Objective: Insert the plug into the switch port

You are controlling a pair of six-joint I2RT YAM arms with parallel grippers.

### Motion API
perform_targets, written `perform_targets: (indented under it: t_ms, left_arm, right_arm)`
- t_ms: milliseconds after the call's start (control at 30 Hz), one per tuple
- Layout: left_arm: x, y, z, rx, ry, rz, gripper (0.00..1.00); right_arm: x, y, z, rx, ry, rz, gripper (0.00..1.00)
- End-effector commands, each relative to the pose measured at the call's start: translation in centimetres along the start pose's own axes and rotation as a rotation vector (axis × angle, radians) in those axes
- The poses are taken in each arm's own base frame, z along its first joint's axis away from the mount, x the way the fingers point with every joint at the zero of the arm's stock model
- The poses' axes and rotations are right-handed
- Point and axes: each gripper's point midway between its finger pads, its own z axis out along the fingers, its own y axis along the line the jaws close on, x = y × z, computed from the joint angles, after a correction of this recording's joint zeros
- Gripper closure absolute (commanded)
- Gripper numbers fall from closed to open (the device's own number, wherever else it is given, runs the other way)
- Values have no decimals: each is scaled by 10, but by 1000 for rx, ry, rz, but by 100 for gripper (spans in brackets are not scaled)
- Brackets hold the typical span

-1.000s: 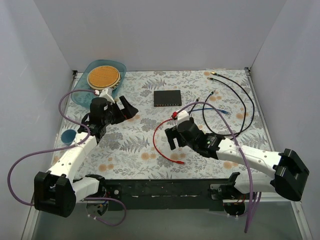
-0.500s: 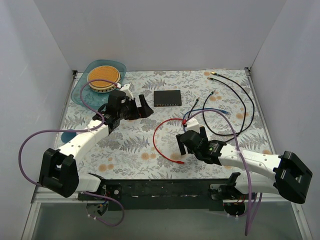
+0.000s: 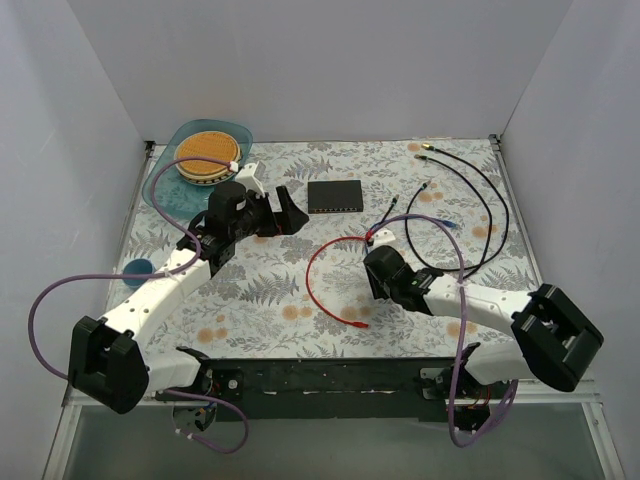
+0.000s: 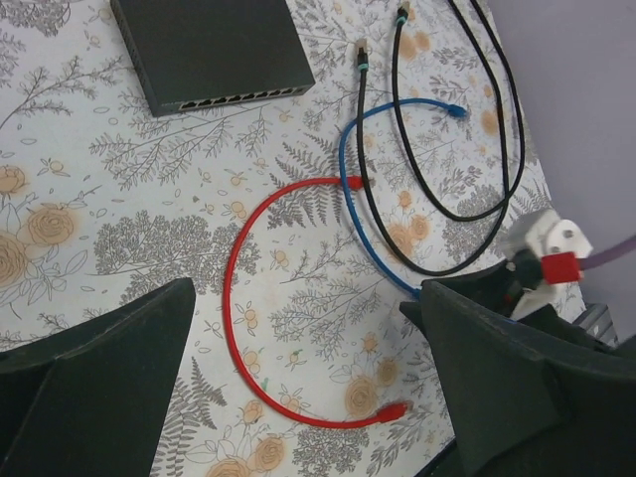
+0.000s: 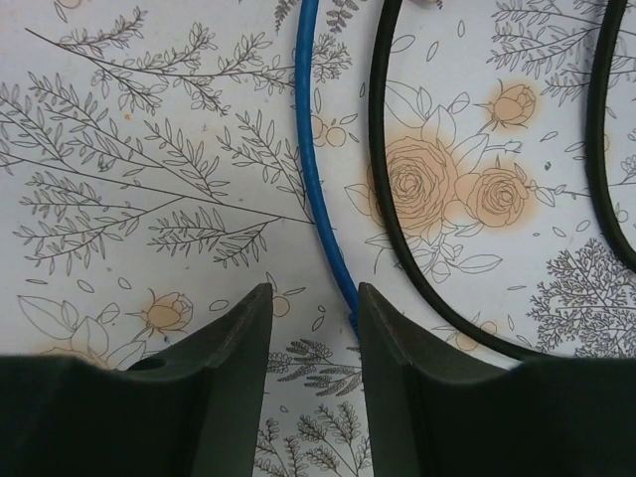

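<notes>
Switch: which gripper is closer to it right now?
Left. The left gripper hovers open just left of the switch, not touching it. The right gripper is farther off, toward the near right of the switch, low over the blue cable.

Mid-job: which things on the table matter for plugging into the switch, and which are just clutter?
Job: flat matte black switch box; thin blue cable, straddled by the open right claw.
Lying about: thin red cable; black cables; translucent blue tray with round orange disc; small blue cup.
</notes>
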Motion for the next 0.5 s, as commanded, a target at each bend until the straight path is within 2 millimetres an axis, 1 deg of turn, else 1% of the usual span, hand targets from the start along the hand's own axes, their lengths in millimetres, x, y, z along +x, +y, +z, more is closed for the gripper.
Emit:
perform_targets:
  t_ms: [0,33,200,233,267,300,367,400,433,467]
  left_arm:
    - [-6,-8,-7,33,-31,34,2]
    - [-5,-7,-6,31,-27,33,2]
    - [-4,-7,-6,31,-23,37,2]
    - [-4,-7,-7,31,-25,39,2]
    - [-4,-7,-7,33,-24,41,2]
    - [-3,-7,-7,31,-24,42,2]
    - [-3,-6,-7,30,-22,44,2]
    - [-3,-6,-7,29,-23,44,2]
    - [-3,-6,-7,29,-21,44,2]
    - [-3,-8,-8,38,-21,48,2]
  right_arm:
    - [-15,12,14,-62,-14,4,54]
    - [-17,14,16,-69,-17,7,54]
    - [-4,8,33,-51,30,9,55]
    - [-2,13,35,-79,43,9,63]
    - [4,11,39,-82,66,6,69]
    - [6,13,40,-97,78,6,81]
    - [10,23,41,-164,108,-1,94]
    - [4,28,40,-191,101,-5,99]
    - [3,39,36,-249,106,-8,99]
    - [-6,43,32,-278,86,-6,99]
